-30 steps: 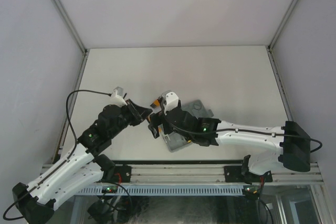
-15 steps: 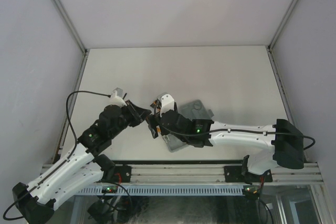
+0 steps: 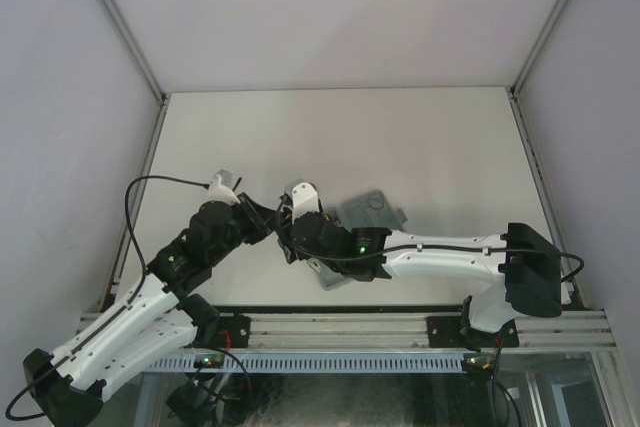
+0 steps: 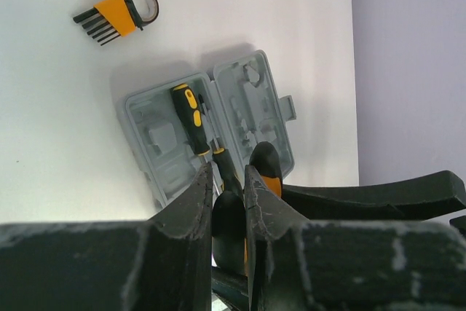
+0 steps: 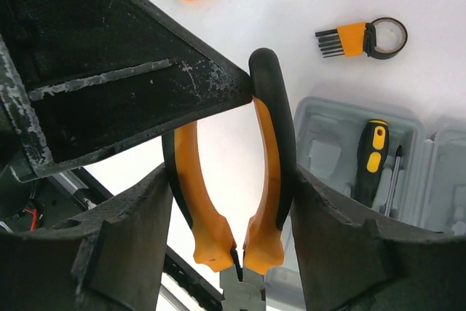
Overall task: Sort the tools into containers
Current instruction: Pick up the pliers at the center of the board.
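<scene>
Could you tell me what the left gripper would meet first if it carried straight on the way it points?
The left gripper, gripping the pliers, would likely meet the right gripper.

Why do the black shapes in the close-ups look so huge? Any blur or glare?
Left wrist view: the fingers sit right at the lens, looming dark and slightly soft; the tool case, softly shadowed, and hex-key set are sharp. Right wrist view: same looming fingers, pliers crisp. Top view: even light on the table, no glare.
</scene>
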Controlling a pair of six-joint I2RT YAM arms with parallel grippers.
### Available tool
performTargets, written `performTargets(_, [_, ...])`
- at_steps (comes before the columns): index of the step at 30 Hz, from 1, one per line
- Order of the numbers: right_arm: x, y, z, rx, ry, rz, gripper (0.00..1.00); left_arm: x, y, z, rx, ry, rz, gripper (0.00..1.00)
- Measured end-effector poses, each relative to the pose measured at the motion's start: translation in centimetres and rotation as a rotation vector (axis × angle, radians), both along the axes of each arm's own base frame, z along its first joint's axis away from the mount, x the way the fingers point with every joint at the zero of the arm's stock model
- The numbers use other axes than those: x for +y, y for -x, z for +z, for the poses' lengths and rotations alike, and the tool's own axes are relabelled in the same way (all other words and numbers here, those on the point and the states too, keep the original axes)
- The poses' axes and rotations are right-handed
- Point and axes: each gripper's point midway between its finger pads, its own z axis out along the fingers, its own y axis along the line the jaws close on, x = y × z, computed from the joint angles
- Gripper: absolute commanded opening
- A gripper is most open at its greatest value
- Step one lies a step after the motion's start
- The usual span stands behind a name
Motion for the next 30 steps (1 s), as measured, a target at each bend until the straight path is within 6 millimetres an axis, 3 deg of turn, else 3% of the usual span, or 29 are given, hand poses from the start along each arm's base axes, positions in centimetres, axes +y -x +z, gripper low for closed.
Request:
performTargets(3, [0.0,0.1,0.0,-0.002,0.004,0.003,0.08,0.0,0.0,0.0,0.003,0.001,0.001,0.12])
performTargets(5, [0.0,0.1,-0.1,-0.001,0.005,0.003,0.00,0.0,0.0,0.0,0.004,0.001,0.001,0.32])
performTargets(8, [-0.2,0.0,-0.2,0.004,0.009,-0.006,0.00,0.0,0.1,-0.1,0.009,0.004,0.003,0.55])
performTargets(11, [-1.1,-0.1,-1.0,0.026,0.044,-0.020,0.00,0.0,0.0,0.6,-0.013,0.020,0.003,0.65])
performTargets(23, [-2.5,-0.3,-2.1,0.072,0.077,-0.066,0.00,0.9,-0.1,2.2,-0.059,0.024,0.036,0.72])
performTargets(30, [-4.6,-1.2,-3.0,0.147,0.092,-0.093,0.00,2.4,-0.4,1.6,-0.055,-0.029,0.082,0.72])
